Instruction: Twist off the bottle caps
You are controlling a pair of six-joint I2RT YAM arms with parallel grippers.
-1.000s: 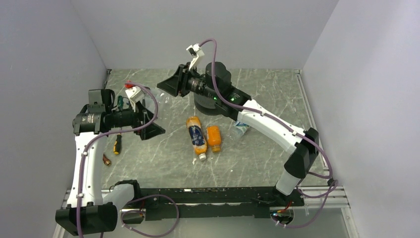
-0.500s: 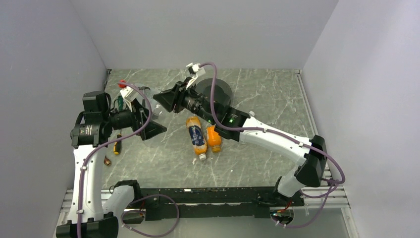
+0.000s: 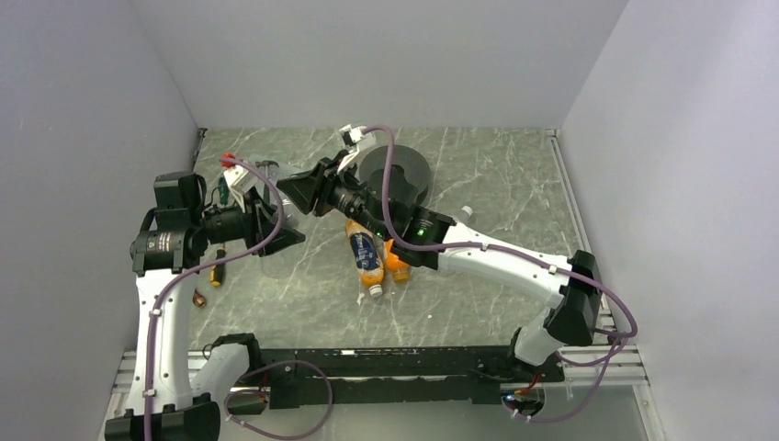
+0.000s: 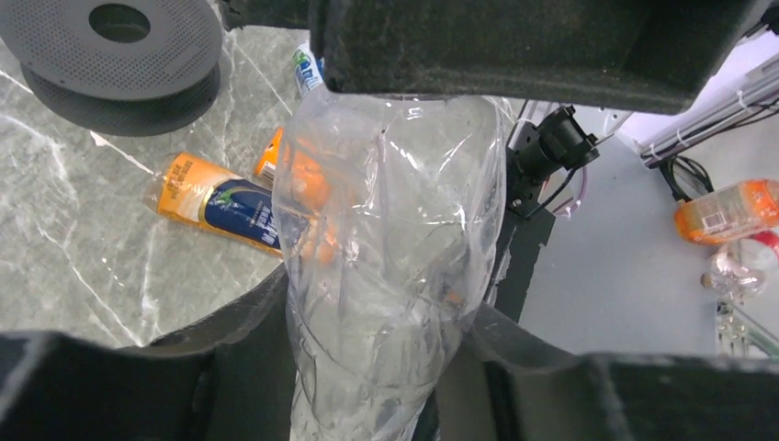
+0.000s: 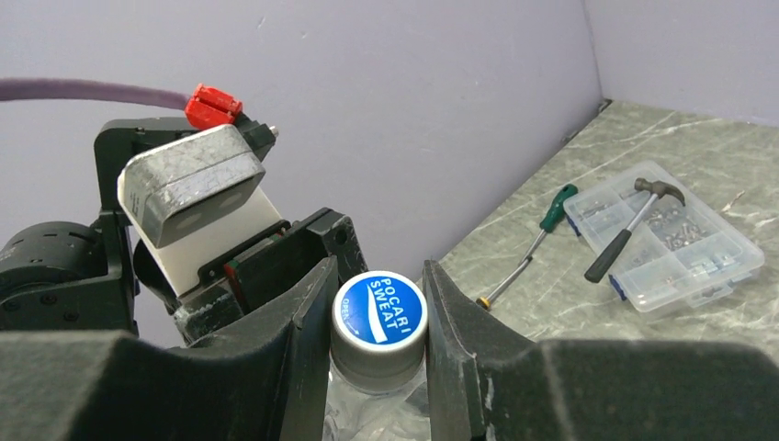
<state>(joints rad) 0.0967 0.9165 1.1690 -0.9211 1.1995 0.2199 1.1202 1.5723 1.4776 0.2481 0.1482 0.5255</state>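
Half a second on, swung the right gripper in to flank the cap on the clear bottle clamped aloft in the left gripper; cannot tell whether pinching yet; looks ready for twisting.

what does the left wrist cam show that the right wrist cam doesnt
Only the left wrist view shows the crumpled body of the clear bottle clamped in the left gripper, the black disc and the labelled orange bottle lying on its side.

Only the right wrist view shows the blue-topped cap between the fingers of the right gripper, plus a screwdriver, a hammer and a parts box.

Both show the same clear bottle: its body in one, its neck under the cap in the other.
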